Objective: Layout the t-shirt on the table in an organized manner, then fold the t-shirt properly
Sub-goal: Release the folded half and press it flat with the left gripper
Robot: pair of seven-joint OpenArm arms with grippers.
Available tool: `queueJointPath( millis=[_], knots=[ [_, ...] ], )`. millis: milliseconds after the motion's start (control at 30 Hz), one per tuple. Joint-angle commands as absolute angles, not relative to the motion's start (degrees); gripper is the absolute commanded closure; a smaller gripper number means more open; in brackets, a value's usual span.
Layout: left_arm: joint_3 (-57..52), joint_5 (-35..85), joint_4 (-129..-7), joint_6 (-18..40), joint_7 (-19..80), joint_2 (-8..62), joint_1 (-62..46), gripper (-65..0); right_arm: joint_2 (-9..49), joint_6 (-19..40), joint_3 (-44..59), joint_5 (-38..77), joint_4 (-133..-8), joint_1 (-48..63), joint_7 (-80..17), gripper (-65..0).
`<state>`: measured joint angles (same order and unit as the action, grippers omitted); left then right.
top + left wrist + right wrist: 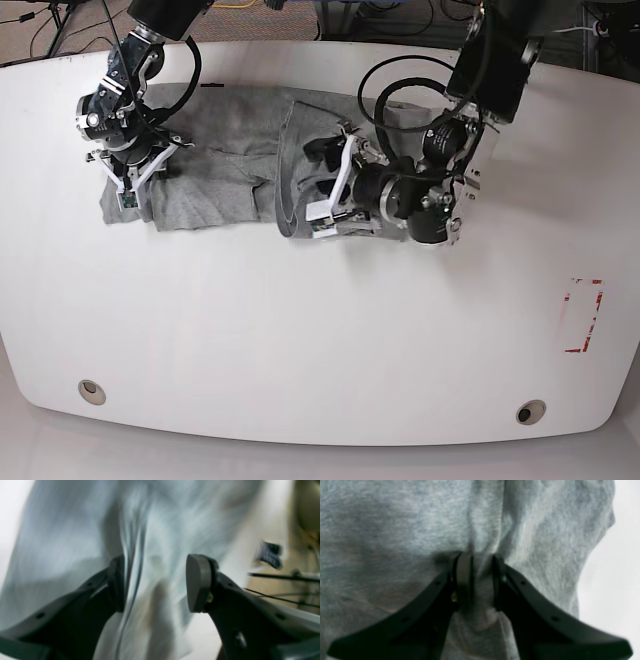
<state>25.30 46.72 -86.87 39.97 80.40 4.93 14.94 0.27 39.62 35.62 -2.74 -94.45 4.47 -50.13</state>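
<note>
Right end effector (477, 582) pinching t-shirt (395, 530) fold; left end effector (155, 582) spread wide, fabric between pads.

A light heather-grey t-shirt (225, 170) lay crumpled and bunched along the far part of a large white table (320, 330), spread unevenly across its width, with raised folds and ridges near its middle. The table had rounded corners, two round grey grommet holes near its front edge, and a red-outlined rectangle mark.
</note>
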Motion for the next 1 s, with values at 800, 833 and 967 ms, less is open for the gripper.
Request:
queueJointPath(
  millis=[800, 833, 967],
  knots=[
    [25.71, 51.3, -89.1, 40.0, 78.37, 9.1, 25.98, -32.4, 0.4, 40.0, 35.65, -2.95, -95.16, 3.82, -50.68, -12.4],
    [25.63, 50.77, -89.1, 40.0, 78.29, 9.45, 25.71, -32.4, 0.4, 40.0, 35.65, -2.86, -95.16, 3.82, -50.68, -12.4],
    [24.48, 47.52, -89.1, 40.0, 76.53, 11.65, 24.04, -32.4, 0.31, 40.0, 35.65, -3.12, -95.16, 3.3, -50.68, -12.4]
  ],
)
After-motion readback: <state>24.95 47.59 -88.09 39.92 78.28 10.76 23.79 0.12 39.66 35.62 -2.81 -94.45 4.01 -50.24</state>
